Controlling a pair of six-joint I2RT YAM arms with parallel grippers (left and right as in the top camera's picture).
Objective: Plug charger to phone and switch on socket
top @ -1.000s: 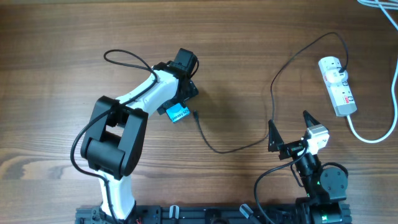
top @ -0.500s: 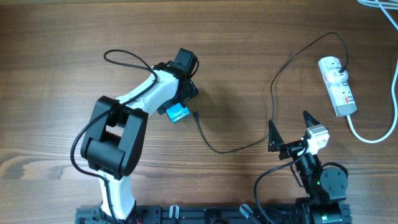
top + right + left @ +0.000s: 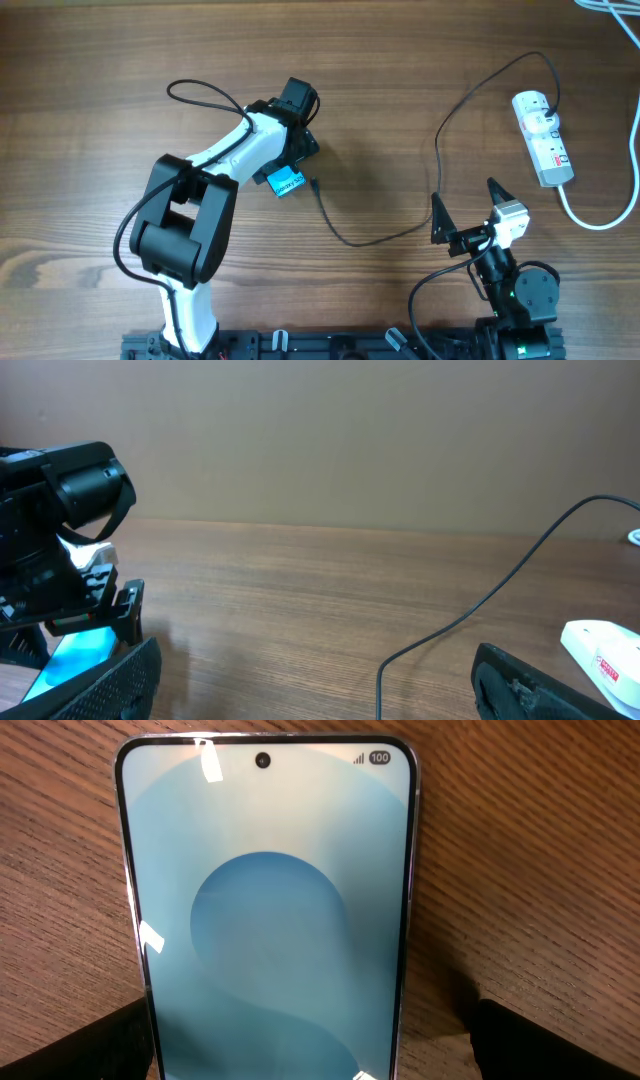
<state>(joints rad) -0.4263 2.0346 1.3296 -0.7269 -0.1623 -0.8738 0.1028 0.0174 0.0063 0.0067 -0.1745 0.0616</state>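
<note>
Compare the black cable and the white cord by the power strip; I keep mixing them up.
The charger is black and thin; the white cord is thick. The charger snakes over to a free tip beside the phone; the white cord loops towards the picture's right edge. Both run from the socket.

Our right gripper [image 3: 318, 682] has its two dark fingers [image 3: 115, 685] spread wide in the bottom corners. Between them the black charger [image 3: 500, 595] cable curves over the wooden table [image 3: 280, 580]. The white socket [image 3: 605, 650] lies lower right; at left, the left arm [image 3: 60, 510] stands over the teal phone [image 3: 75, 652].
</note>
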